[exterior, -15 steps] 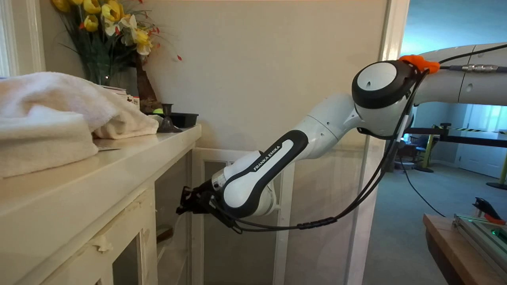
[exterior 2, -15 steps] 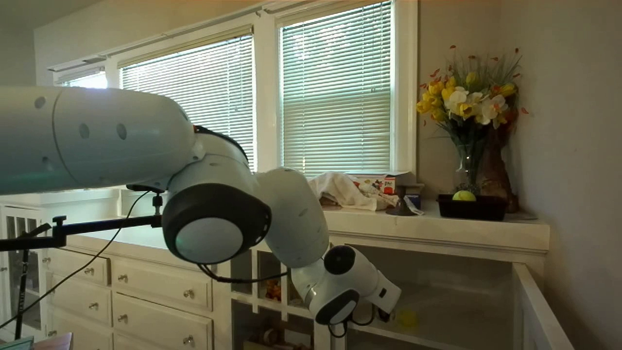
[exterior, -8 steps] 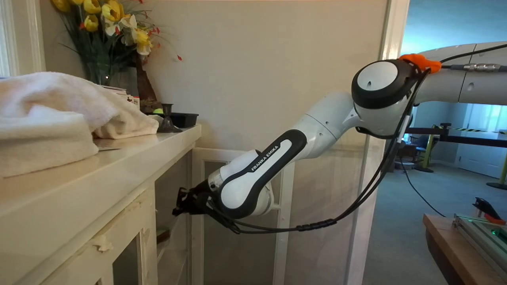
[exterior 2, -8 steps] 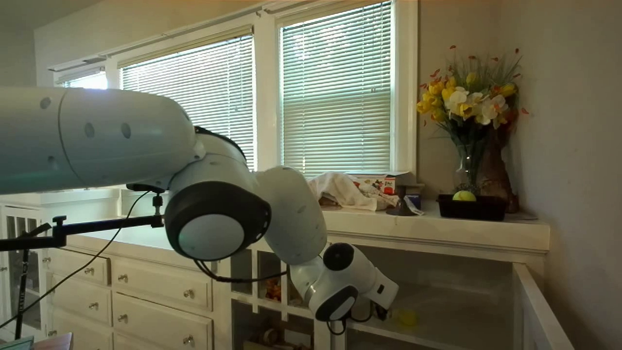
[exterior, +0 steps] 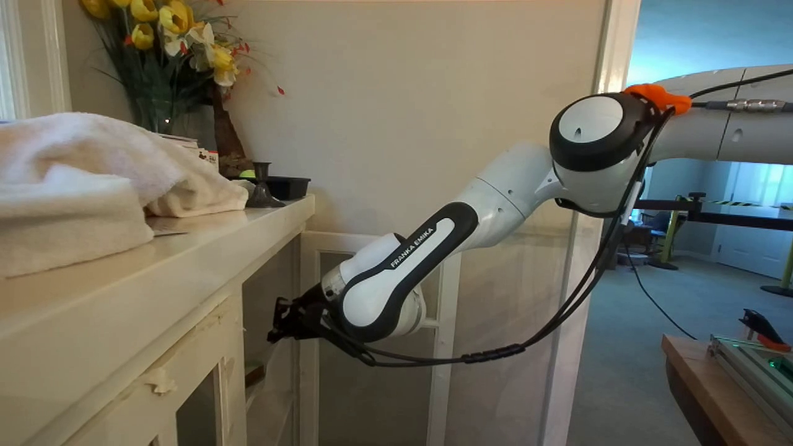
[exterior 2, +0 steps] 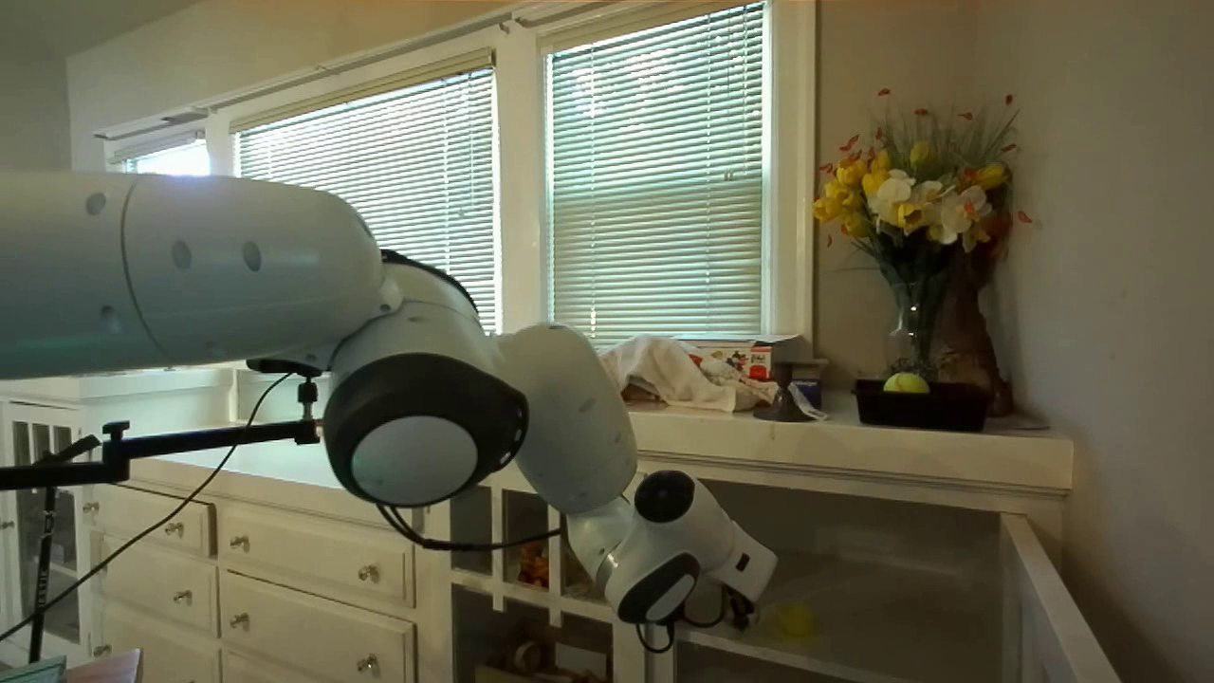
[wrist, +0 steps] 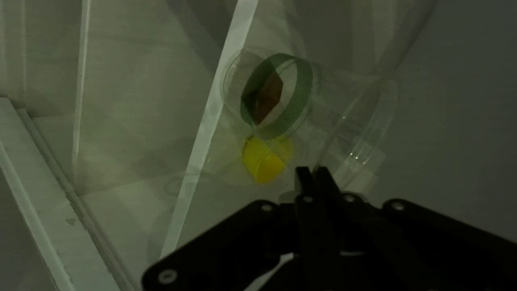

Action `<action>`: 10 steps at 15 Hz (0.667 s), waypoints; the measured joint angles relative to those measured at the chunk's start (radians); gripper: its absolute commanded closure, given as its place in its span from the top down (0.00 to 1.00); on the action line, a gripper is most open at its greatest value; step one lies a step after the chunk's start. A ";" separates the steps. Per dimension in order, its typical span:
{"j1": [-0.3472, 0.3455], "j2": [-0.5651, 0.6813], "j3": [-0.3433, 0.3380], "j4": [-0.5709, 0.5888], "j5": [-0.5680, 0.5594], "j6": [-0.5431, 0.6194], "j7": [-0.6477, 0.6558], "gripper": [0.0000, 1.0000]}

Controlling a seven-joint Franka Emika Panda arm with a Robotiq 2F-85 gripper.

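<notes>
In the wrist view my gripper (wrist: 313, 169) is almost fully closed, with the thin wall of a clear plastic container (wrist: 343, 105) pinched between its fingertips. A green band (wrist: 303, 97) runs round the container's far part, and a reddish-brown piece (wrist: 270, 95) shows inside it or through it; I cannot tell which. Just beyond the fingertips, to the left, a yellow object (wrist: 264, 161) is partly seen through the plastic. In an exterior view that yellow object (exterior 2: 795, 621) sits on the cabinet shelf, right of the gripper (exterior 2: 742, 612). The container's outline is faint outside the wrist view.
The open cabinet has a shelf edge (wrist: 202, 137) and a front frame (exterior: 232, 347). Its glazed door (exterior: 378, 347) stands open. On the countertop (exterior: 204, 235) are towels (exterior: 74, 186), a candlestick (exterior: 262, 189), a black tray (exterior 2: 920, 406) with a tennis ball (exterior 2: 906, 382) and a flower vase (exterior 2: 912, 332).
My gripper has moved a little farther into the cabinet, leftward in an exterior view. The brown and green patch below it has shifted left and slightly down too. The grip has not changed.
</notes>
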 measured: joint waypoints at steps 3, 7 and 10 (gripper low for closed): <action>0.001 0.000 0.000 0.001 0.000 -0.012 0.000 0.01; 0.008 0.000 0.000 0.004 0.000 -0.024 0.000 0.44; 0.016 0.000 0.000 0.011 0.000 -0.029 0.000 0.66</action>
